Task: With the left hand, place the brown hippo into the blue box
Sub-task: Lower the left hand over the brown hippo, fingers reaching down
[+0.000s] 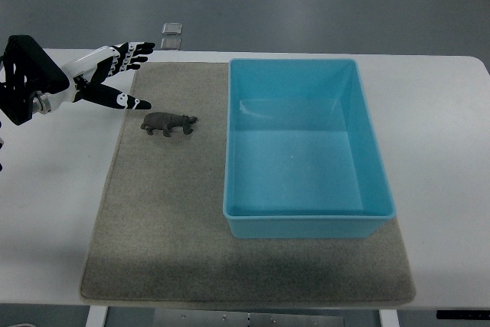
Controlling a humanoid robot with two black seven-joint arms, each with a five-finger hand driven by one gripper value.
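**Left hand open beside the hippo, nothing grasped yet**

We see our left hand (115,74) in the upper left of the frame, fingers spread wide and holding nothing, with the thumb tip reaching toward the brown hippo (168,122) but not touching it. The hippo stands on the grey mat (153,243), left of centre, just beside the left wall of the blue box (306,147), head pointing toward it. The box is empty and sits on the mat's right half. Our right hand is not in view.

We judge the main risk to be the grasp itself: the hippo is small and low, so our fingers could close above it or nudge it across the mat before they get hold. A push from the thumb might tip it on its side or slide it against the box wall, where there is less room for fingers. Once lifted, a carry that is too low could knock the toy on the near rim of the box.

Little else is around: two small clear squares (172,35) lie beyond the mat at the upper left, well clear of the path. Nothing stands between hippo and box.
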